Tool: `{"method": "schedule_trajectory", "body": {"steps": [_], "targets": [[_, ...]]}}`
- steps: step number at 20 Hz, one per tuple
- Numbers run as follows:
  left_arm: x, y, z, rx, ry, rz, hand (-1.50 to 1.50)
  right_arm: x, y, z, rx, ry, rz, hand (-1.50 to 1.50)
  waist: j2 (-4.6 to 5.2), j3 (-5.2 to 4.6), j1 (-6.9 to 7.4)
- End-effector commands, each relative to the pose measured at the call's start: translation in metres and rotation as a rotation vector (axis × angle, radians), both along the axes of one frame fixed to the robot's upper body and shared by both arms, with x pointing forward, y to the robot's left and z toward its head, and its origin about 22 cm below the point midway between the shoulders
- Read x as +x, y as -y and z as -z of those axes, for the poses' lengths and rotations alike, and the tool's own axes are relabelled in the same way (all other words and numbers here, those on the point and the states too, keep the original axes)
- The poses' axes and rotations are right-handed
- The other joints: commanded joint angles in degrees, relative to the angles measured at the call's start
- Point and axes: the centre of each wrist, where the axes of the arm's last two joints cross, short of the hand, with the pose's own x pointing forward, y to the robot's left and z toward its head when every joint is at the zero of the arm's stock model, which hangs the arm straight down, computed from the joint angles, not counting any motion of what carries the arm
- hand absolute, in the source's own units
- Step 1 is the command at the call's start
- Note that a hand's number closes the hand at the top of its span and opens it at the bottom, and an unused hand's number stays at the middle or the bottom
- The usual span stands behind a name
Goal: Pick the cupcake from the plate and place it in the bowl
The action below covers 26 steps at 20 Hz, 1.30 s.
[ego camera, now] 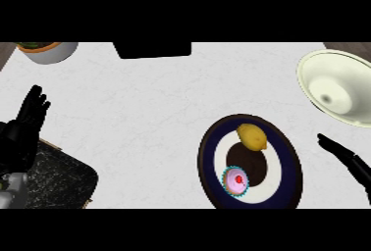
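So the cupcake [236, 181] sits on the near left part of the dark plate [288, 152], with its pink top and red dot facing up. A yellow lemon [252, 136] lies on the far side of the same plate, a little apart from the cupcake. I think that gap helps, because fingers can come down at the cupcake without bumping the lemon.

The right hand [346, 158] shows at the right edge, just beside the plate's rim. Its fingers are straight and hold nothing. It looks ready to go left toward the cupcake, but it has not touched it yet.

The cream bowl [319, 73] waits far and to the right, partly cut off by the edge. White counter [145, 122] lies bare between plate and bowl, so the carry should have room.

The left hand [29, 115] rests at the left edge, fingers up and relaxed, holding nothing. A dark marble board [62, 181] lies near it. A small pot [47, 50] and a black box [153, 49] sit at the far edge, well away.
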Motion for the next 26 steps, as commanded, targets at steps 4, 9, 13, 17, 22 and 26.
{"method": "schedule_trajectory", "body": {"steps": [4,9,13,17,22,26], "targets": [[-0.001,0.016,-0.005,-0.015,0.015,0.068,0.00,-0.065,-0.019,-0.040,-0.037,-0.024,0.129,-1.50,0.65,0.10,2.88],[0.010,0.007,0.002,-0.010,0.019,0.072,0.00,-0.051,-0.017,-0.068,-0.106,-0.044,0.112,-1.50,0.94,0.06,3.69],[0.023,0.021,-0.007,-0.012,0.010,0.087,0.00,-0.024,-0.026,-0.093,-0.176,-0.105,0.099,-1.50,1.20,-0.02,4.60],[0.017,0.032,0.006,-0.016,0.018,0.097,0.00,-0.010,-0.032,-0.094,-0.352,-0.275,0.035,-1.50,1.22,-0.10,5.22],[0.023,0.030,-0.005,-0.009,0.023,0.101,0.00,0.033,-0.042,-0.093,-0.409,-0.444,-0.016,-1.50,1.36,-0.01,5.87],[0.028,0.017,-0.018,0.005,0.022,0.084,0.00,0.043,-0.062,-0.085,-0.437,-0.540,-0.083,-1.50,1.07,0.08,5.03]]}}
